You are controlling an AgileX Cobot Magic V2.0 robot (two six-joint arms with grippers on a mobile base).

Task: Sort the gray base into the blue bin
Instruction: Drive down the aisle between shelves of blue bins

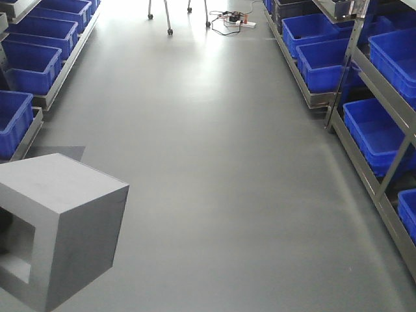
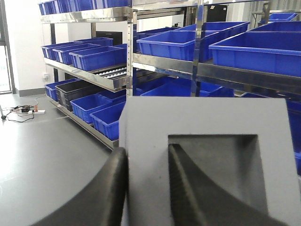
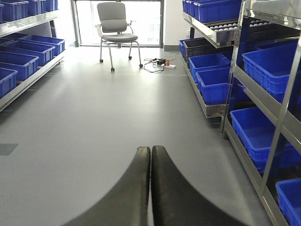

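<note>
The gray base [image 1: 62, 227] sits low and left in my front view, up off the floor [image 1: 227, 162] with its recessed face turned left and one corner toward the camera. On the left wrist view the gray base [image 2: 207, 117] fills the lower frame, its square recess facing the lens. My left pincer [image 2: 146, 157] has it by one wall: one dark finger [image 2: 106, 193] lies against the outer side and the other finger [image 2: 188, 188] reaches into the recess, so the jaws are closed only as far as that wall allows.

My right pincer [image 3: 151, 155] has its two fingertips pressed together with nothing between them, hanging above bare floor.

Beyond the block, metal racks [image 2: 188, 68] carry rows of blue bins [image 2: 263, 49] on several levels. The front view shows the same sort of bins lining both sides of the aisle. I cannot tell which of them is the one meant for this block. At the far end of the aisle stands a gray office chair [image 3: 114, 23], with a power strip [image 1: 242, 23] and cables on the floor near it.
</note>
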